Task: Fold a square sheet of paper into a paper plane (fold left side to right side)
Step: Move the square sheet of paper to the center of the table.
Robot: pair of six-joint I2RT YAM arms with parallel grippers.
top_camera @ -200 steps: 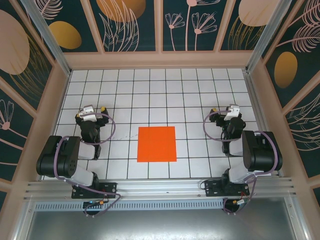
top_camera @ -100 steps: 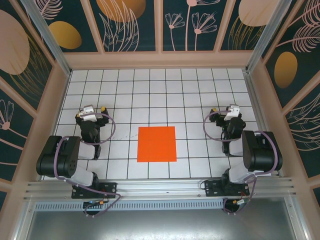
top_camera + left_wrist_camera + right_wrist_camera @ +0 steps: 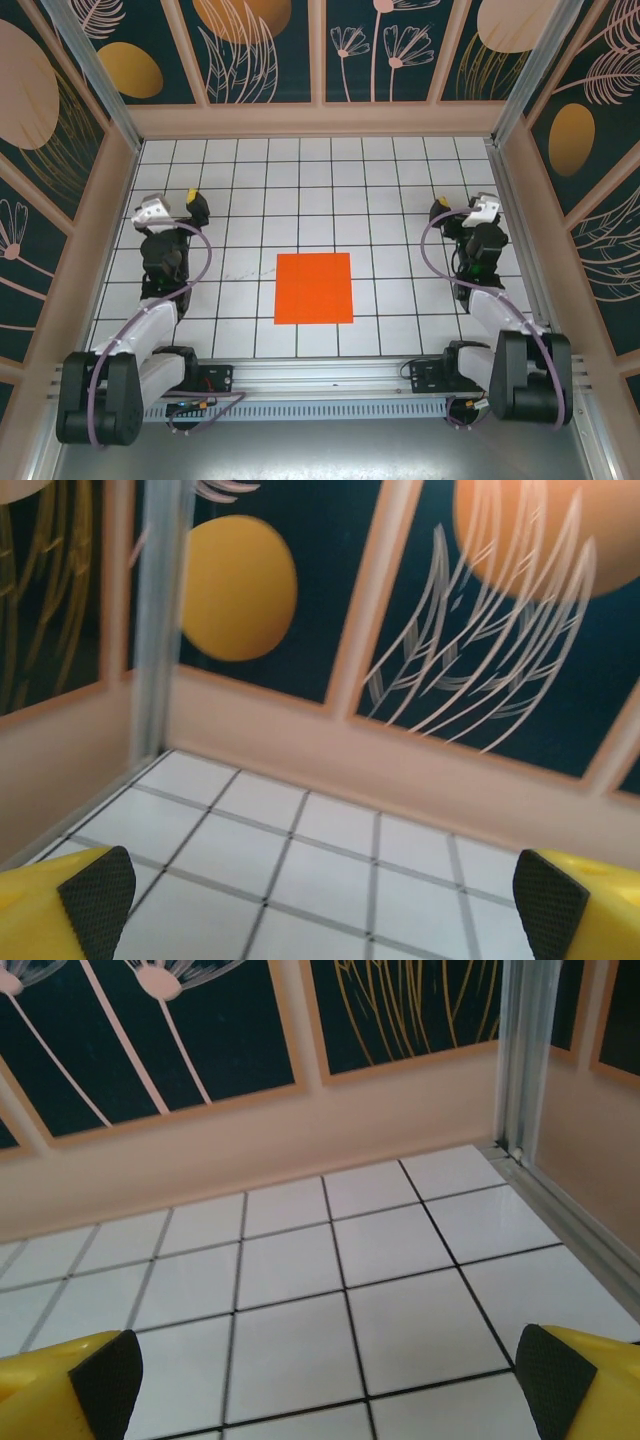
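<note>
Left gripper [image 3: 183,206] and right gripper [image 3: 452,212], both wide open and empty, are being raised versus a second ago; square sheet of paper [image 3: 313,288] is being left flat, unfolded.

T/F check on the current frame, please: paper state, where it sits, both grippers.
1. The square sheet of paper lies flat and unfolded on the table. True.
2. The left gripper is shut on the sheet. False: it is open, holds nothing and sits well off to the sheet's left.
3. The right gripper is open, with bare tiles between its fingers. True.
4. The sheet rests against the back wall. False: it lies toward the near edge, between the two arms, with rows of tiles behind it.
</note>
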